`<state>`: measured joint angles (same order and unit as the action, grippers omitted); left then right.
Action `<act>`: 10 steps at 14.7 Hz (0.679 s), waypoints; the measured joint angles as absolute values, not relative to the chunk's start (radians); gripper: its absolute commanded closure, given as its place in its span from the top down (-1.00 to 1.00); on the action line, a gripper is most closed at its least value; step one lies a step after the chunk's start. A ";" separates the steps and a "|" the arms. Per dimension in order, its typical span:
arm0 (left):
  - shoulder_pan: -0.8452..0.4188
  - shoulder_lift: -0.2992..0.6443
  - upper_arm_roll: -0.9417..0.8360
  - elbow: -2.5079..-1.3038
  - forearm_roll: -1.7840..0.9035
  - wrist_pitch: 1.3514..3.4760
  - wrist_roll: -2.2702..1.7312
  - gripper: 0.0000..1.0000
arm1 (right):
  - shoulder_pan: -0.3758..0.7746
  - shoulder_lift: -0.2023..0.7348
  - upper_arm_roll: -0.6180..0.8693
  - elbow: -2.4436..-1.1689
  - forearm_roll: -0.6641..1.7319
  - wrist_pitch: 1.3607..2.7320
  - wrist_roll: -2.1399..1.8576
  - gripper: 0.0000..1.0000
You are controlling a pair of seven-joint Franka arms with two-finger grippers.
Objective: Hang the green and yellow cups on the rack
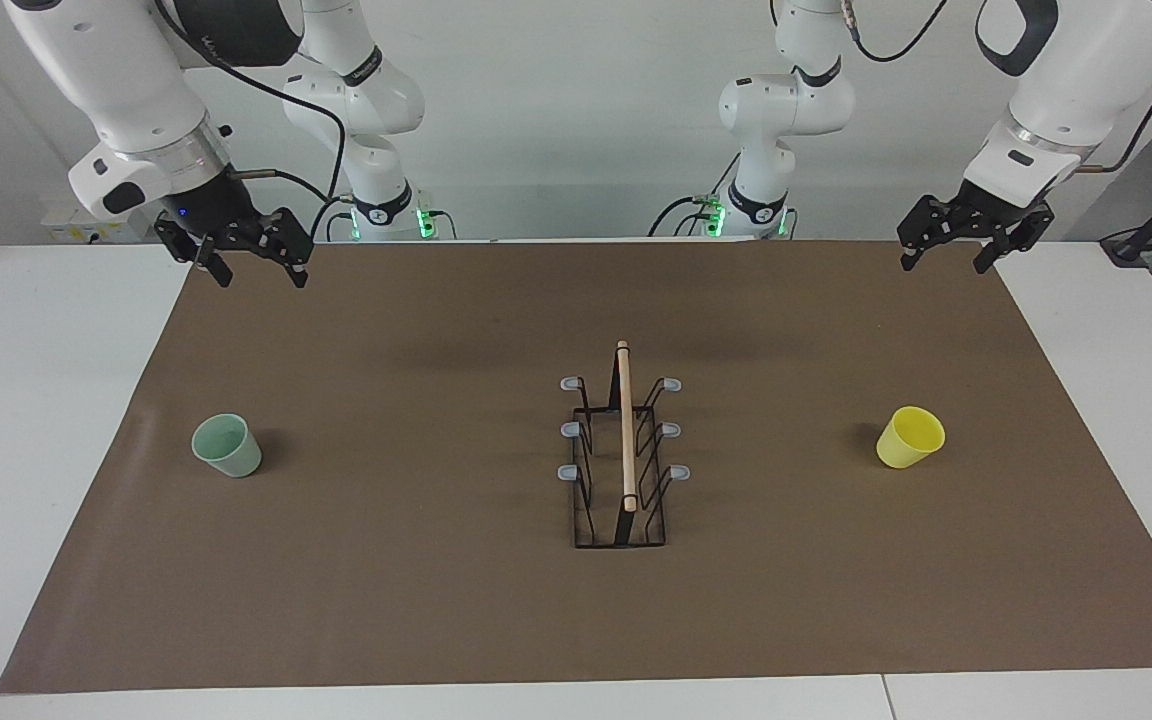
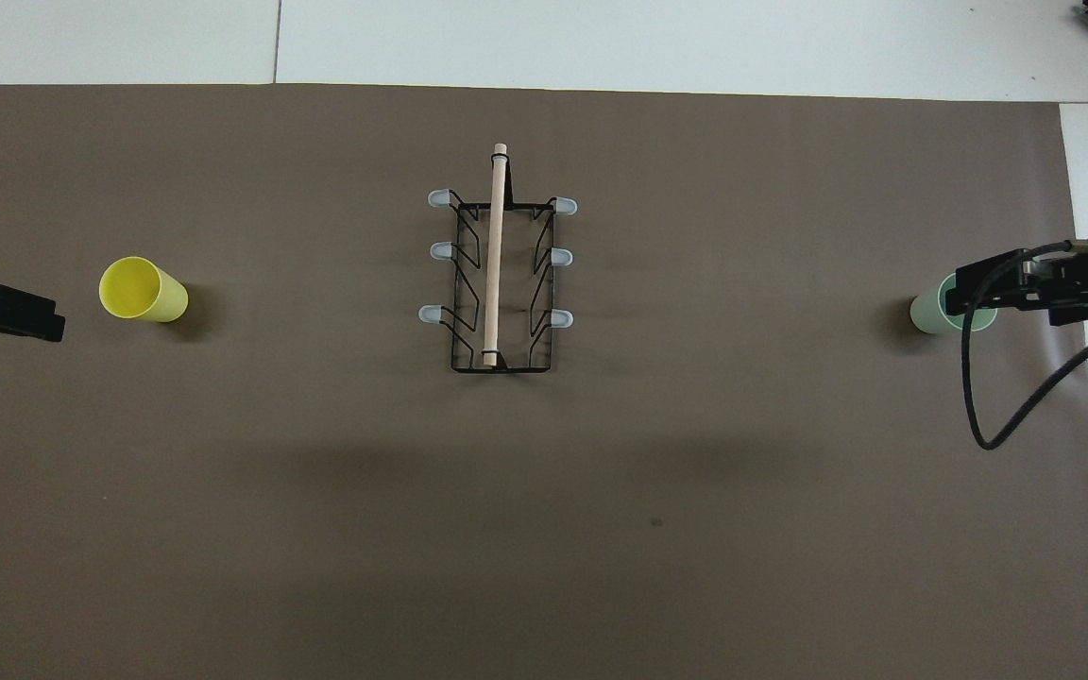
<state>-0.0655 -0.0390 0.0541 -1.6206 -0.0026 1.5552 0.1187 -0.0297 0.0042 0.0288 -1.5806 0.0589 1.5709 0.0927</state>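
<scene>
The pale green cup (image 1: 227, 445) stands upright on the mat toward the right arm's end; it also shows in the overhead view (image 2: 925, 314), partly covered by the gripper. The yellow cup (image 1: 909, 437) (image 2: 141, 290) stands toward the left arm's end, upright. The black wire rack (image 1: 624, 455) (image 2: 497, 274) with its wooden rod stands mid-mat, all pegs bare. My right gripper (image 1: 258, 272) (image 2: 988, 297) hangs open and empty, high in the air above the mat toward the right arm's end. My left gripper (image 1: 944, 262) (image 2: 25, 319) hangs open and empty, raised over the mat toward the left arm's end.
A brown mat (image 1: 436, 580) covers most of the white table (image 1: 36, 400). A black cable (image 2: 978, 406) loops down from the right wrist. Wide bare mat lies between the rack and each cup.
</scene>
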 measured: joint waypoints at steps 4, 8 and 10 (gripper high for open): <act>-0.065 -0.039 0.060 -1.621 -0.003 1.556 0.119 1.00 | -0.033 0.005 0.025 -1.594 0.046 1.595 0.061 1.00; -0.064 -0.023 0.064 -1.622 -0.006 1.556 0.118 1.00 | -0.017 0.015 0.027 -1.640 -0.008 1.654 0.051 1.00; -0.064 0.001 0.078 -1.621 -0.011 1.566 0.111 1.00 | 0.003 0.021 0.029 -1.679 -0.044 1.697 0.051 1.00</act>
